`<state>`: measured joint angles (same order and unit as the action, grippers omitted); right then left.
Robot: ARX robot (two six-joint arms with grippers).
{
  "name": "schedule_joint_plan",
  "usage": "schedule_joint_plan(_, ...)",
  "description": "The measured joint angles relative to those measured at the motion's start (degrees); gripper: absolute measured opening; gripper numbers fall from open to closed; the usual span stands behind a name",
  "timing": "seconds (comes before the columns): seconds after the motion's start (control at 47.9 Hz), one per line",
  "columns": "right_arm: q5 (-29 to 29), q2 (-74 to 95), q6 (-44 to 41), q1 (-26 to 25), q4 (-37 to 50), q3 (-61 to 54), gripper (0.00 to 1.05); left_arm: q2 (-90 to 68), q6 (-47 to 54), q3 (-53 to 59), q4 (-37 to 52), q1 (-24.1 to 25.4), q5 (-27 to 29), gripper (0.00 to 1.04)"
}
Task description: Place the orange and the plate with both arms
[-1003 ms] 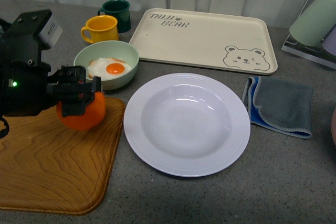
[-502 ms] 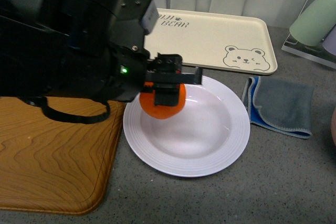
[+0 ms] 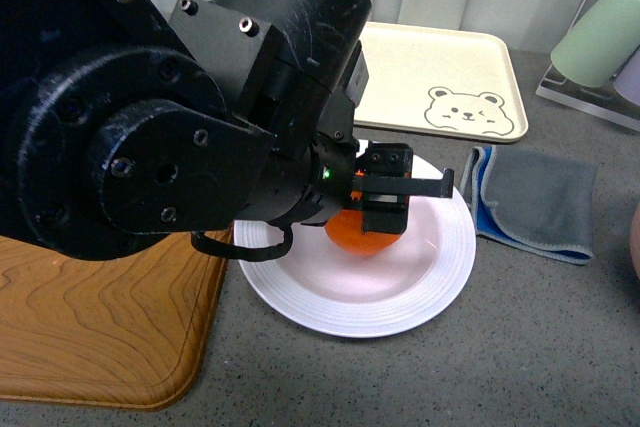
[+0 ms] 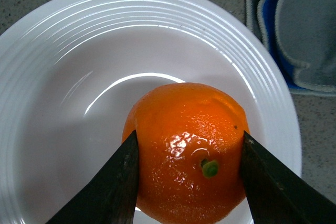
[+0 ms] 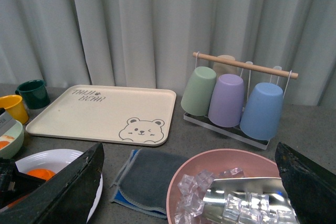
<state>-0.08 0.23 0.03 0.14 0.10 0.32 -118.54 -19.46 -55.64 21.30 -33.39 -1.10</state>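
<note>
Left gripper (image 3: 383, 209) is over the white plate (image 3: 440, 269), closed on the orange (image 3: 362, 237); the left wrist view confirms both dark fingers (image 4: 113, 187) pressed against opposite sides of the orange (image 4: 184, 145), with the green stem dot facing the camera. The orange is held at the well of the plate (image 4: 79, 35), roughly central. Whether its underside touches the plate surface cannot be determined, as the contact area is out of view. The left arm blocks much of the front view. The plate rests on the grey table (image 3: 560, 347), just beside a wooden board (image 3: 100, 317) on its left and near a folded grey cloth (image 3: 535, 197) on its right; a cream bear tray (image 3: 440, 67) lies behind it. Right gripper (image 5: 191, 192) is seen only in its own wrist view: fingers spread wide apart, nothing between them, positioned above a pink bowl (image 5: 184, 177) containing ice cubes. The same view shows a rack of upturned cups (image 5: 236, 98), a yellow mug (image 5: 10, 107) and a dark green mug (image 5: 32, 93).
</note>
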Motion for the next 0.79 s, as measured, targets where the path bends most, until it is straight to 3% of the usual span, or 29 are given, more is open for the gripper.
schedule_joint_plan(0.272, 0.0, 0.0, 0.0, 0.0, 0.0, 0.0, 0.95, -1.97, -0.28, -0.09, 1.53, -0.02, 1.01, 0.47)
schedule_joint_plan(0.543, 0.0, -0.02, 0.0, 0.0, 0.0, 0.0, 0.95, -0.37, 0.42, 1.33, 1.73, 0.26, 3.06, 0.96)
schedule_joint_plan(0.585, 0.0, -0.02, 0.0, 0.0, 0.0, 0.0, 0.95, 0.42, 0.61, 1.99, 2.4, 0.35, 3.3, 1.0)
schedule_joint_plan(0.794, 0.0, -0.02, 0.0, 0.0, 0.0, 0.0, 0.95, 9.57, 0.5, 6.36, 4.13, 1.66, 4.46, 0.98)
